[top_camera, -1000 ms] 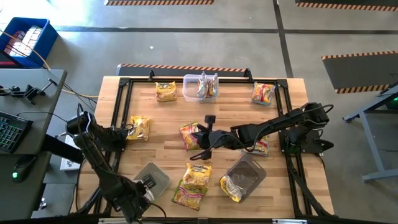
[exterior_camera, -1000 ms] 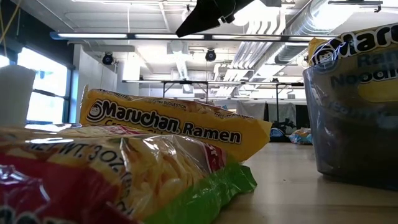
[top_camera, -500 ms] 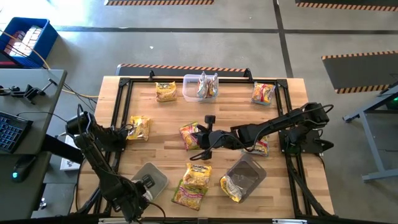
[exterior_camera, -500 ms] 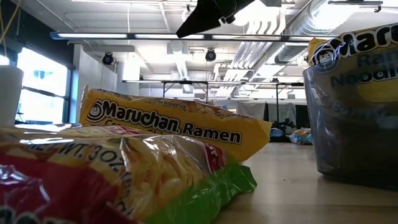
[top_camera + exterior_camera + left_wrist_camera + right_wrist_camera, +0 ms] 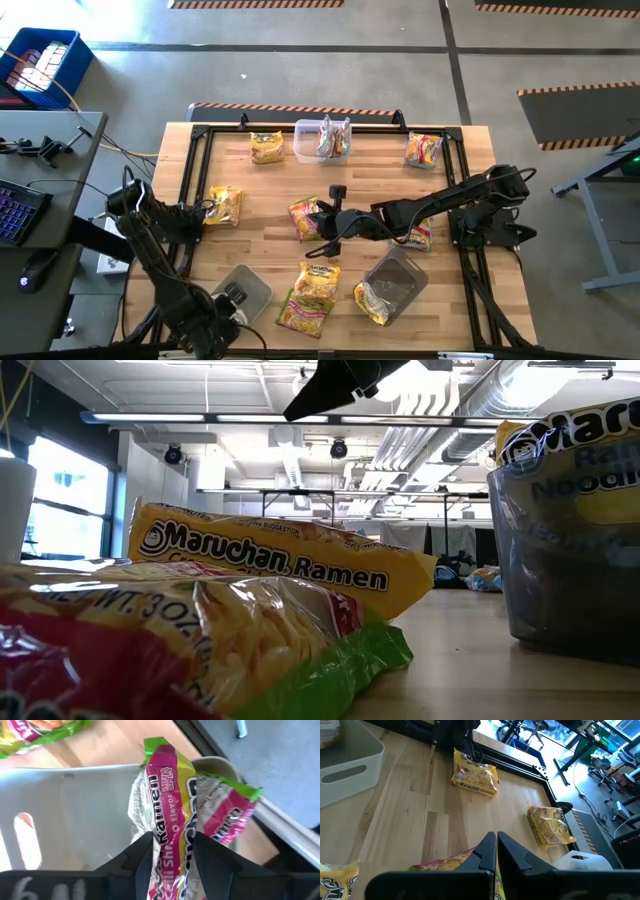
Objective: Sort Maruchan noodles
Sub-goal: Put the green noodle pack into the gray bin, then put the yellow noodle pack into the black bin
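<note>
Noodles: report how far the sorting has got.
Done: packets already sit in the far tub and the near right tub. In hand: the left end effector has a pink packet between its fingers over the near left tub; the right end effector is shut over a centre packet. Left: about seven packets loose on the table.
</note>
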